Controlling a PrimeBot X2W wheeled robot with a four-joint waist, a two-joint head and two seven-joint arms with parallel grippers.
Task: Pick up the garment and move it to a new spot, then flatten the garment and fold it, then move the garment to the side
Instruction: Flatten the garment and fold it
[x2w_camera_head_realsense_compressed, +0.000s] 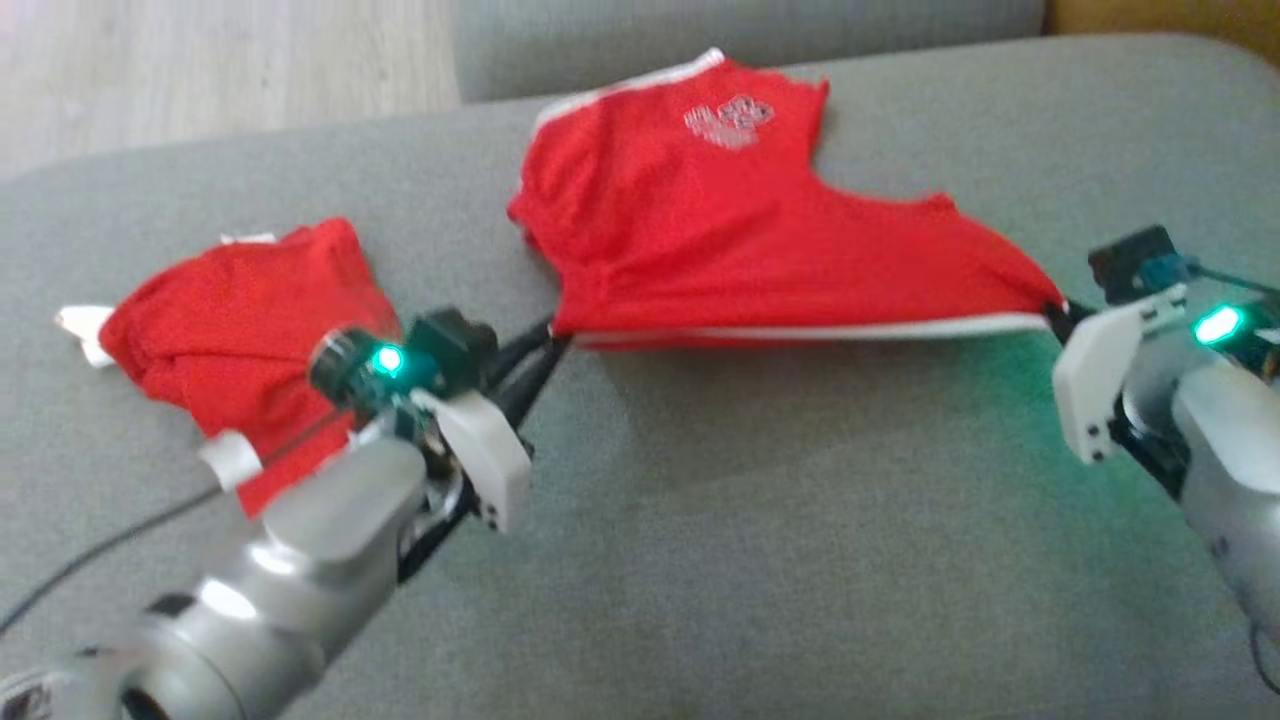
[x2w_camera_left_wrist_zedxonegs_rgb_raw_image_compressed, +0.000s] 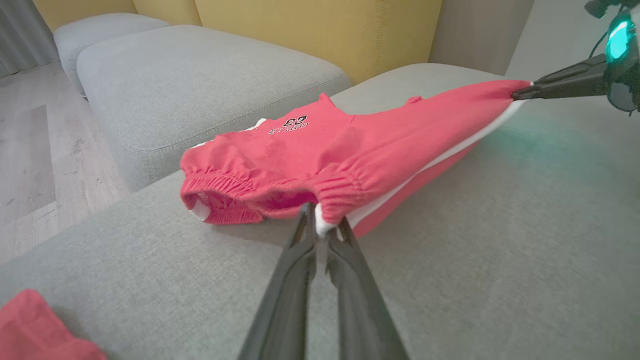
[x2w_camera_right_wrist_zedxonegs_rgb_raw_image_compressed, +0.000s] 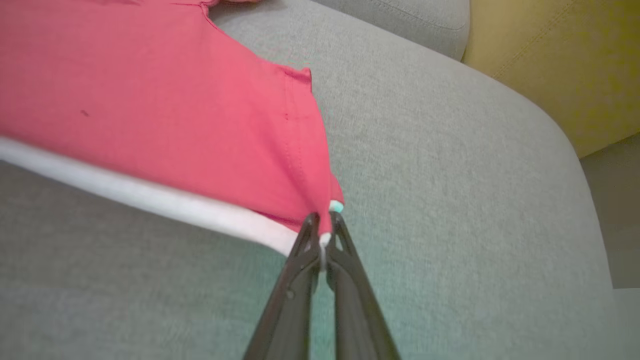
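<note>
The garment (x2w_camera_head_realsense_compressed: 730, 230) is a pair of red shorts with a white side stripe and a pale print, stretched across the grey cushion. My left gripper (x2w_camera_head_realsense_compressed: 553, 338) is shut on its elastic waistband corner (x2w_camera_left_wrist_zedxonegs_rgb_raw_image_compressed: 325, 220), lifting that edge off the cushion. My right gripper (x2w_camera_head_realsense_compressed: 1052, 312) is shut on the leg hem corner (x2w_camera_right_wrist_zedxonegs_rgb_raw_image_compressed: 325, 225) at the other end of the white stripe. The near edge hangs taut between the two grippers, while the far part with the print (x2w_camera_left_wrist_zedxonegs_rgb_raw_image_compressed: 290, 122) rests on the cushion.
A second red garment (x2w_camera_head_realsense_compressed: 240, 330) lies bunched on the cushion left of my left arm, and its corner (x2w_camera_left_wrist_zedxonegs_rgb_raw_image_compressed: 40, 330) appears low in the left wrist view. Another grey cushion (x2w_camera_left_wrist_zedxonegs_rgb_raw_image_compressed: 200, 85), a yellow backrest (x2w_camera_left_wrist_zedxonegs_rgb_raw_image_compressed: 320, 30) and wood floor (x2w_camera_left_wrist_zedxonegs_rgb_raw_image_compressed: 30, 160) lie beyond.
</note>
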